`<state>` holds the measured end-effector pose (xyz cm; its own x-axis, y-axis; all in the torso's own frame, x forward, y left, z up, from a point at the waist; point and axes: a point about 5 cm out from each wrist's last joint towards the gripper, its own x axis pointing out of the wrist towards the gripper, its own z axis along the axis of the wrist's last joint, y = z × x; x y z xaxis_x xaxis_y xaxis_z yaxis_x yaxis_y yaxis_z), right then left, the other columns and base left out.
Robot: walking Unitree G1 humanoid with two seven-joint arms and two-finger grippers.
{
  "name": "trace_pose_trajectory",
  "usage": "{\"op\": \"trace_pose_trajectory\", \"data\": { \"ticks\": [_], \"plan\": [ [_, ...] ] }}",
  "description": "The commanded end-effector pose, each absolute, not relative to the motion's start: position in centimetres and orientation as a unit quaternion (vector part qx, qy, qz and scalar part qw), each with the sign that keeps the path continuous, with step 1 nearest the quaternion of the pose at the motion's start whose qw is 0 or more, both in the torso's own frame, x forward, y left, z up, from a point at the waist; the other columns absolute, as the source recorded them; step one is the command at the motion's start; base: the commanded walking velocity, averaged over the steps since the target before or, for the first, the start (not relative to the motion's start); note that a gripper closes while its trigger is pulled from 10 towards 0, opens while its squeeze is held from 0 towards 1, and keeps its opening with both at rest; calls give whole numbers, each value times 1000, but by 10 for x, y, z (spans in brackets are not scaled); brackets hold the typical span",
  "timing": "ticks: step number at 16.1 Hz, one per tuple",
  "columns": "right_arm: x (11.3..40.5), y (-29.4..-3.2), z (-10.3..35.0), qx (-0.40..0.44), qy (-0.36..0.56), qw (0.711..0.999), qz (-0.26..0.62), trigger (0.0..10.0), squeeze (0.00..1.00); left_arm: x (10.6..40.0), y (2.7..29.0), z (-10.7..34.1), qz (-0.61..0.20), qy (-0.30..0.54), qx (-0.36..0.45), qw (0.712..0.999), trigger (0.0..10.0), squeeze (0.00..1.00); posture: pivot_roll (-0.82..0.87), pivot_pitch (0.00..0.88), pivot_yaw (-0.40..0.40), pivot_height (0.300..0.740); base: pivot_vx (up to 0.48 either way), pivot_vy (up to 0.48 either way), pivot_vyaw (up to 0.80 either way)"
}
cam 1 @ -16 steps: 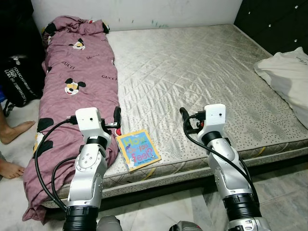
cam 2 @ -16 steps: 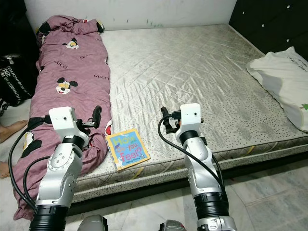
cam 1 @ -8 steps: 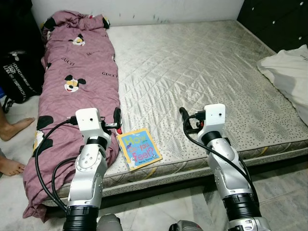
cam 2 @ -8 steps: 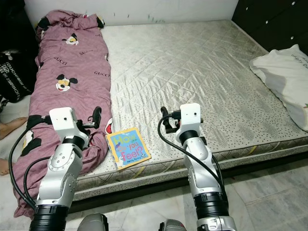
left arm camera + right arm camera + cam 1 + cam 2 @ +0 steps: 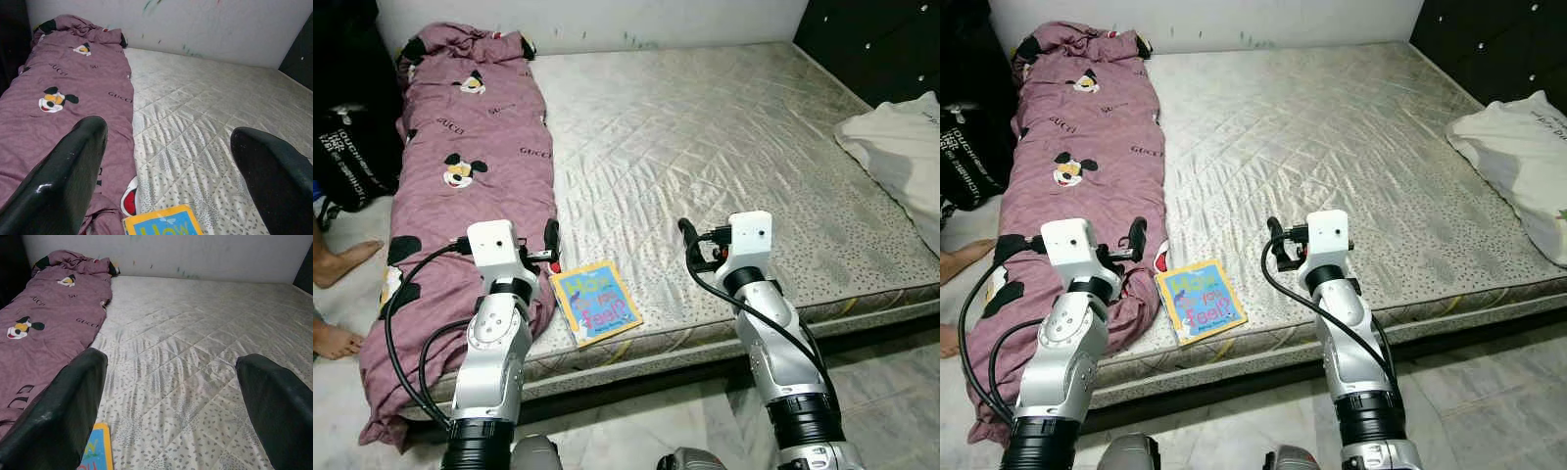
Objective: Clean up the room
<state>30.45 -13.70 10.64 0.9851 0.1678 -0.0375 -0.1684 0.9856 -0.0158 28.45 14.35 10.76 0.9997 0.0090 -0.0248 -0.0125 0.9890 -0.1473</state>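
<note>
Nearest, both arms are held raised over the near edge of the mattress [image 5: 724,147]: the left gripper [image 5: 551,238] hangs at the border of the purple blanket [image 5: 460,147], the right gripper [image 5: 686,235] over bare quilting, and in both wrist views the fingers are seen spread wide with nothing between them. Between the two arms, close to the mattress edge and just beside the blanket's hem, a small children's book [image 5: 595,302] is laid flat, cover up. Farther along, the blanket is stretched in a long rumpled roll up the left side to the wall, and a white pillow [image 5: 906,147] is lying at the right edge. An approach step is judged to be in hand; nothing is yet grasped. Next, a lowering of the left gripper onto the book is probably called for, its thin edge needing to be caught between the fingers
</note>
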Motion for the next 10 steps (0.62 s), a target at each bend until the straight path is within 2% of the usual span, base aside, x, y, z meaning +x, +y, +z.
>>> {"op": "trace_pose_trajectory", "data": {
  "ticks": [1,6,10],
  "plan": [
    [306,-138,106,-11,18,996,87,10000,0,286,144,109,12,9,-75,997,10000,0,14,47,-35,680,0,0,0],
    [305,-137,108,-12,9,996,92,10000,0,287,144,110,10,7,-75,997,10000,0,13,45,-34,625,0,0,0],
    [306,-137,109,-12,8,996,92,10000,0,287,145,111,17,6,-72,997,10000,0,13,50,-36,625,0,0,0]
  ]
}}
